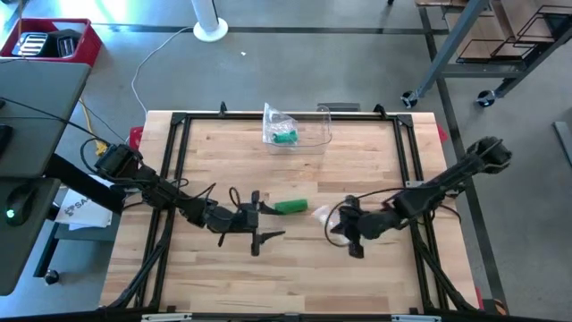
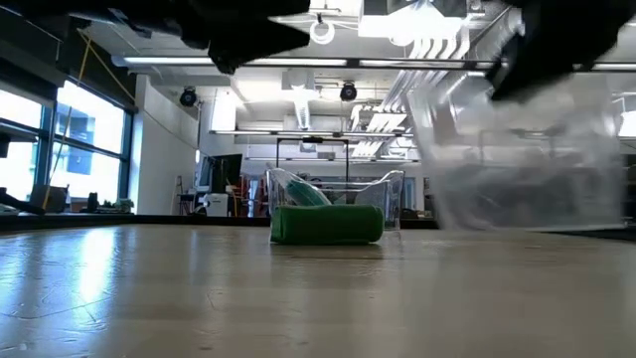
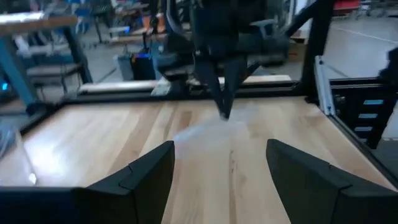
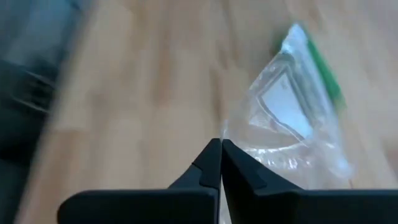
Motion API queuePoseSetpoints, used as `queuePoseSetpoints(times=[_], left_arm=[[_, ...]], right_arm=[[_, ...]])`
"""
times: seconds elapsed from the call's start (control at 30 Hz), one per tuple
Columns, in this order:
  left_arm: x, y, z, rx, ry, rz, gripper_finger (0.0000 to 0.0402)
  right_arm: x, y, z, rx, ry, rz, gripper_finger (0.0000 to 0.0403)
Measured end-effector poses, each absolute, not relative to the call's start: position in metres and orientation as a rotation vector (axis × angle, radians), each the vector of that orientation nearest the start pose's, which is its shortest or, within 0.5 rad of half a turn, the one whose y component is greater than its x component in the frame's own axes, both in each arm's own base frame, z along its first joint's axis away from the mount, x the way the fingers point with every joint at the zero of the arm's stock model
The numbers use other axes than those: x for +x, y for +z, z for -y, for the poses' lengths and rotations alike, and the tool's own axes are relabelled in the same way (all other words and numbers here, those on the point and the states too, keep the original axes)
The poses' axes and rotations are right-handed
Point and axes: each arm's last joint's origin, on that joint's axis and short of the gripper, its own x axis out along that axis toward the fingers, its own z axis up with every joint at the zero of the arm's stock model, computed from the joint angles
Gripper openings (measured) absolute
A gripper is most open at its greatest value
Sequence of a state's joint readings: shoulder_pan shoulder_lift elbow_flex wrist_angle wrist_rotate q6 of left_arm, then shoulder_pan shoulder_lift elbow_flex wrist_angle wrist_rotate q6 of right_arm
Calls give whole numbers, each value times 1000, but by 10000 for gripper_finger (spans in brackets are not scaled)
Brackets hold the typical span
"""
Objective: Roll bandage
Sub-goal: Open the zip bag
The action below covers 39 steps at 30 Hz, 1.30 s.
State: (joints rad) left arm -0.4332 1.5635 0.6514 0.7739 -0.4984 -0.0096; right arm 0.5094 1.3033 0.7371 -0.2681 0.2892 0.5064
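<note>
A green rolled bandage (image 1: 290, 207) lies on its side on the wooden table (image 1: 223, 277), near the middle; the low view shows the bandage (image 2: 326, 224) too. My left gripper (image 1: 266, 217) is open just to its left, with nothing between the fingers (image 3: 143, 177). Right of the roll, my right gripper (image 1: 340, 228) is shut on a clear plastic bag (image 1: 323, 215). That bag (image 2: 527, 159) hangs below it in the low view. My right gripper pinches an edge of the clear bag (image 4: 235, 142) between its two fingertips (image 4: 208, 163). The fingers slant down from the table's right side. The bag (image 3: 202, 132) hangs below and beside them, crumpled and slack, apparently clear of the table.
At the table's far edge lies another clear bag with something green in it (image 1: 284, 134), inside a clear container (image 1: 323, 123). A black frame (image 1: 179, 121) runs around the tabletop. Bare wood lies toward the near edge.
</note>
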Motion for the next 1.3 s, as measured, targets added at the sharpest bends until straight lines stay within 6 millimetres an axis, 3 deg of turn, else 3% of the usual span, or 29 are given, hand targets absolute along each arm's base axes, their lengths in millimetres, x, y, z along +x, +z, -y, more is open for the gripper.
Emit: queuePoseSetpoints(times=[0.2, 0.4, 0.57, 0.83, 1.13, 1.3], left_arm=[[285, 214, 124, 64, -88, 41, 248], [285, 229, 122, 69, -215, 199, 248], [286, 229, 119, 84, -206, 197, 248], [288, 226, 121, 89, -242, 199, 248], [323, 226, 140, 159, -278, 317, 248], [327, 234, 147, 161, -296, 388, 248]], right_arm=[[212, 264, -132, 20, 346, -402, 0], [203, 299, -146, -181, 591, -24, 0], [203, 309, -148, -282, 619, 130, 0], [202, 316, -147, -321, 609, 221, 0], [203, 321, -145, -310, 579, 270, 0], [203, 321, -145, -288, 563, 260, 0]])
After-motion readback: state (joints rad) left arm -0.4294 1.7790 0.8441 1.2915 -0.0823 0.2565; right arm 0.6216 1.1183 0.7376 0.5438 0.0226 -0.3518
